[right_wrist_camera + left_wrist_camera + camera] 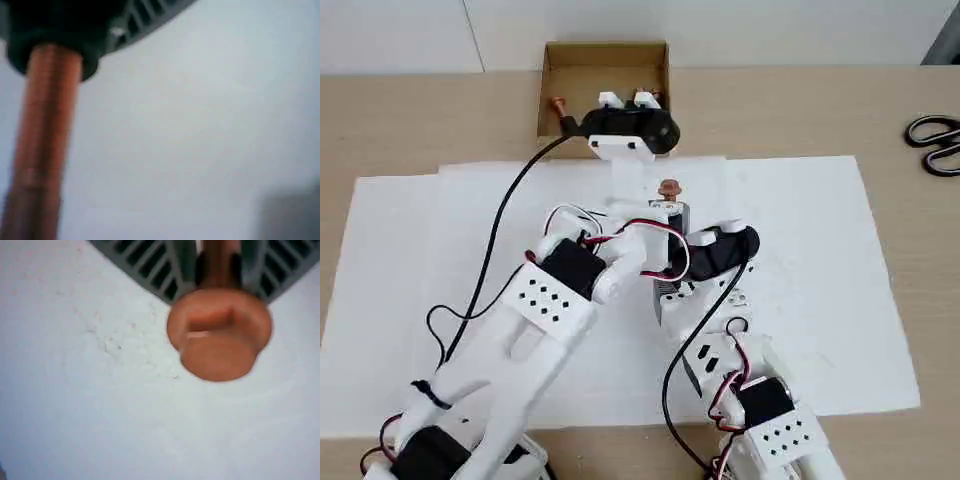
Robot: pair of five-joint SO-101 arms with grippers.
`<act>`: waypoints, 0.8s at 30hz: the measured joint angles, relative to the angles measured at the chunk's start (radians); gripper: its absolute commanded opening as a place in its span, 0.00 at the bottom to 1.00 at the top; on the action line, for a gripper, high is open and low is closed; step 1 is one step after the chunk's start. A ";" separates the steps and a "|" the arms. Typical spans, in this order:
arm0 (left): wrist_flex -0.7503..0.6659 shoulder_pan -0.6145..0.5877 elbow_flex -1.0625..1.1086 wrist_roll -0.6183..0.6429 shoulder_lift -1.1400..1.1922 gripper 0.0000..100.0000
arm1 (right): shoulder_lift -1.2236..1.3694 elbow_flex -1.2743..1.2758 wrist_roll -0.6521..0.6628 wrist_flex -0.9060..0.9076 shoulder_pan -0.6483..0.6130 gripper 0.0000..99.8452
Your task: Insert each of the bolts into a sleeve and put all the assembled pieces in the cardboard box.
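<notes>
Over white paper (820, 300), left claw (215, 260) clamped on bolt (219, 335) behind its head. Right claw (140, 20) beside black sleeve (50, 25), grip cannot tell. Beyond, arm's motor (632, 130) overhangs cardboard box (605, 68); inside, sleeved bolt (560, 108) at left-arm-side wall. Scissors (935, 143) well apart.

We're at a robotics lab bench here: a large white paper sheet (820, 250) is spread as a work mat over a pale wooden table (400, 120). Rising from the sheet's near edge are two white plastic robot arms (535, 310) with black motors and bare red and black wires looping free. Just past the sheet's far edge sits an open brown cardboard box (603, 72), black-handled scissors (935, 142) lie off its far right corner, and a plain white wall (720, 30) stands beyond.
</notes>
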 measured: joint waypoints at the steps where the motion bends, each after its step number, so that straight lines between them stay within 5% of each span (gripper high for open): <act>1: 0.000 0.002 0.002 0.000 0.000 0.01 | -0.002 -0.002 0.000 0.000 0.000 0.00; 24: 0.127 0.034 0.005 -0.038 -0.014 0.01 | -0.002 0.002 -0.005 0.000 -0.002 0.00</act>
